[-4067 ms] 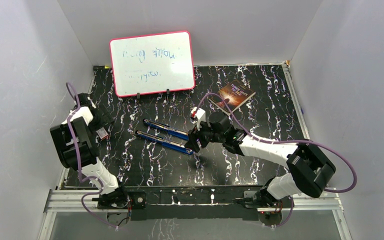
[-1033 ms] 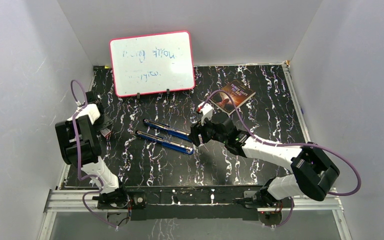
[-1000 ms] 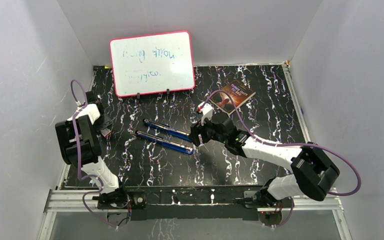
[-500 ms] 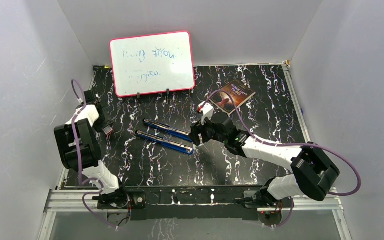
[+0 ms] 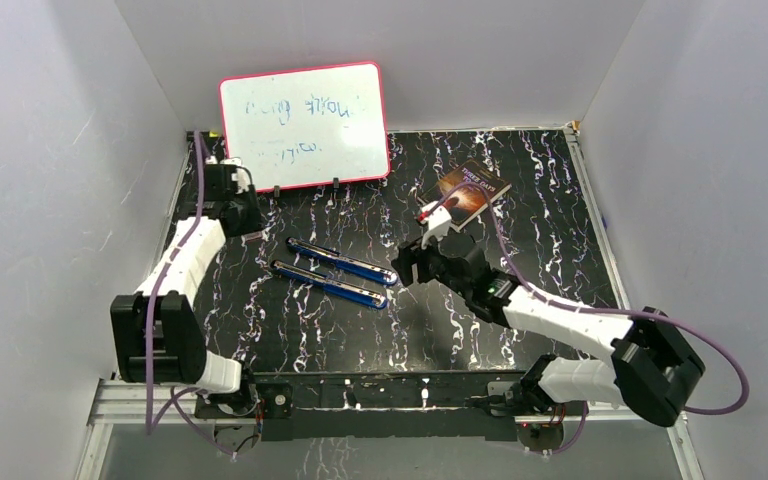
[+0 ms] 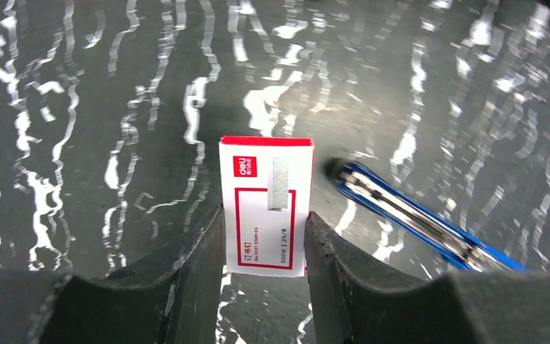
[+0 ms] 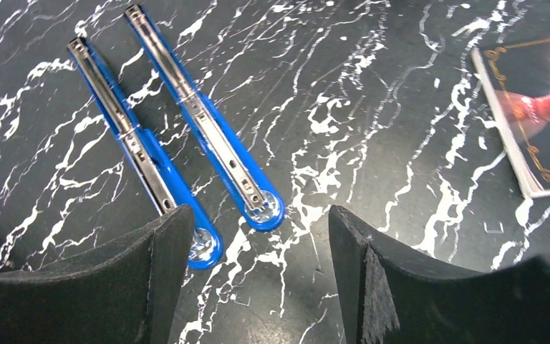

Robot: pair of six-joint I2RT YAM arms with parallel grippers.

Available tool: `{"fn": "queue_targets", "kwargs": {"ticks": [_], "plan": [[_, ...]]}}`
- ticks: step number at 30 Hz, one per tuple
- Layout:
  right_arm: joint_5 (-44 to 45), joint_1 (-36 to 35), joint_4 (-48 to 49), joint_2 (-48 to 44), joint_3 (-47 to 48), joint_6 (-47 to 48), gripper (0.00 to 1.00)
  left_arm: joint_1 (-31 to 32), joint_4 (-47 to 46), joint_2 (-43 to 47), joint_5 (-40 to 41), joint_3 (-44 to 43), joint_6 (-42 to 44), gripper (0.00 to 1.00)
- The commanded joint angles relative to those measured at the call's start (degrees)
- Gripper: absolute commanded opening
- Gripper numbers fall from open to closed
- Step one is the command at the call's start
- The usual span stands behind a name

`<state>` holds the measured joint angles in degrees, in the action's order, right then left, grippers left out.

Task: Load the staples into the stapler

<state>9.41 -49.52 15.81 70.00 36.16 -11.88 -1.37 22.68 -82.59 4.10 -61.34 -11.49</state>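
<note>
Blue plastic and bright steel make up the two staplers, which lie in the middle of the black marbled table point(image 5: 520, 230). The two long staplers sit side by side, their metal channels facing up. The rounded ends point right and the thin ends point left and slightly far.

The right gripper point(image 7: 258, 215) hangs just right of those rounded ends with its jaws spread wide and nothing between them. It is not touching either stapler.

The left gripper point(image 6: 265, 218) is at the far left, near the lower left corner of the pink-framed whiteboard point(image 5: 303, 125). Its jaws are pressed against both long sides of a small white box point(image 6: 254, 186) with a red label, and the box juts out past the fingertips. In the left wrist view, the thin end of one stapler shows just right of the box.

A short grey strip of staples point(image 6: 281, 185) shows on the upper face of the box. I cannot tell whether it lies loose there or is printed on the label.

A dark paperback book point(image 5: 472, 190) lies flat at the far right, well apart from the left gripper.
</note>
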Motion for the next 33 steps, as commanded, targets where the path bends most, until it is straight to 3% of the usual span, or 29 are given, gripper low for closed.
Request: {"fn": "queue_targets", "kwargs": {"ticks": [1,14,24,33], "plan": [[8.8,1.6,2.5,-4.4,-3.4,-4.2,0.77,6.5,2.5,5.9,-3.4,1.0,3.2,0.26],[-0.5,19.2,1.2,-12.4,-10.7,-13.5,0.78,30.1,1.6,11.7,-5.9,1.5,2.6,0.26],[3.4,21.2,4.7,-21.7,-16.8,-19.2,0.78,52.2,-5.7,11.1,-0.7,6.7,1.2,0.25],[3.2,21.2,2.8,-23.2,-18.4,-20.7,0.78,64.9,-7.9,7.2,-1.6,9.8,5.2,0.26]]}}
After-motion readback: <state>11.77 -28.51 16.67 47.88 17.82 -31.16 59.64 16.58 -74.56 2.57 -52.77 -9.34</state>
